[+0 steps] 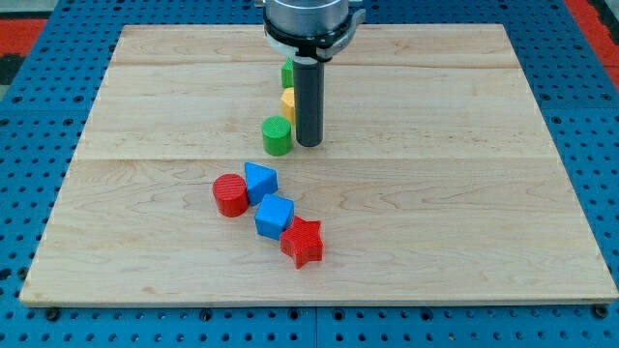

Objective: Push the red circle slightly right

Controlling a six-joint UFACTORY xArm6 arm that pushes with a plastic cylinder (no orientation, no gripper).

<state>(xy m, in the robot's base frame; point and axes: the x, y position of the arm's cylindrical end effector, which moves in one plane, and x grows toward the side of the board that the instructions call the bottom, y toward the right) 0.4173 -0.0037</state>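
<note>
My tip (pixel 309 144) rests on the bench (pixel 464 193) just right of the green cylinder (pixel 277 135), well apart from the red circle (pixel 230 195). The arm has no gripper, only this rod. The red circle lies nearer, left of centre, touching a blue block (pixel 260 181). Right of them sit a blue cube (pixel 275 216) and red star (pixel 303 243).
</note>
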